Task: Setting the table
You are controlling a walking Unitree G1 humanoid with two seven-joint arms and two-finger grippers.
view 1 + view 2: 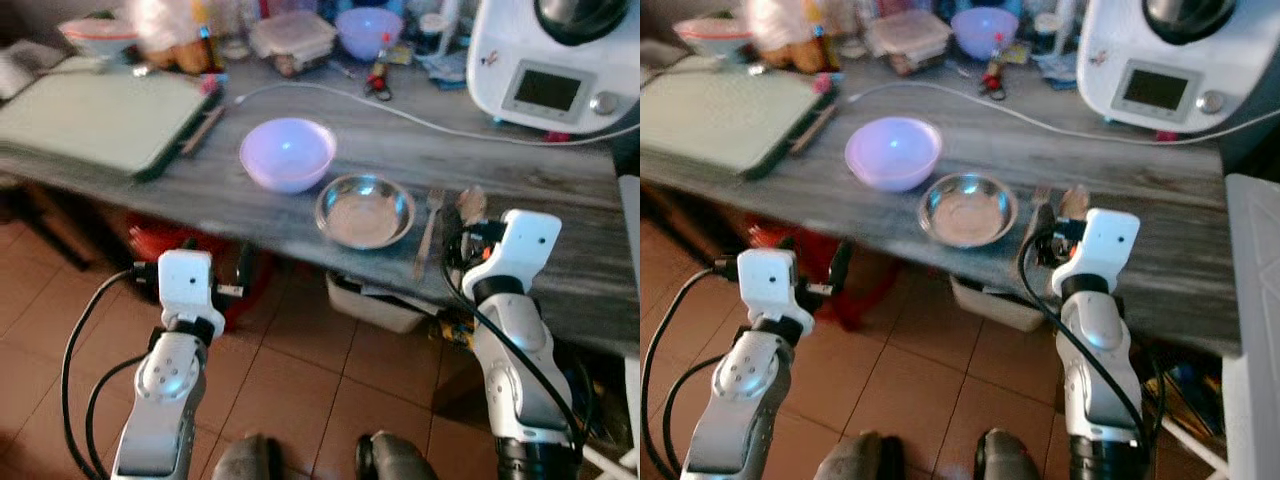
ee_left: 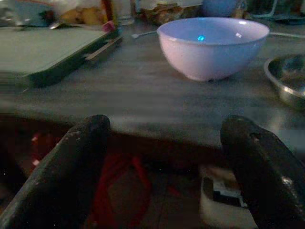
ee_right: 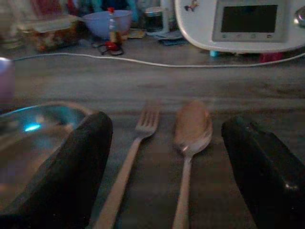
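Observation:
On the grey wooden table [image 1: 250,225] a lavender bowl [image 1: 287,153] stands beside a shallow steel bowl [image 1: 365,210]. To the right of the steel bowl a fork [image 1: 431,232] and a spoon [image 1: 470,208] lie side by side near the front edge. My right gripper [image 3: 167,131] is open at that edge, and its fingers frame the fork [image 3: 131,162] and spoon [image 3: 190,138] without touching them. My left gripper [image 2: 164,131] is open and holds nothing. It hangs at the table's front edge, facing the lavender bowl [image 2: 212,45].
A green cutting board [image 1: 100,115] lies at the table's left. A white kitchen appliance [image 1: 555,60] stands at the back right, its white cable [image 1: 400,112] running across the table. Food containers and a blue bowl [image 1: 368,30] crowd the back. A red object [image 1: 160,245] and white bin [image 1: 375,300] sit underneath.

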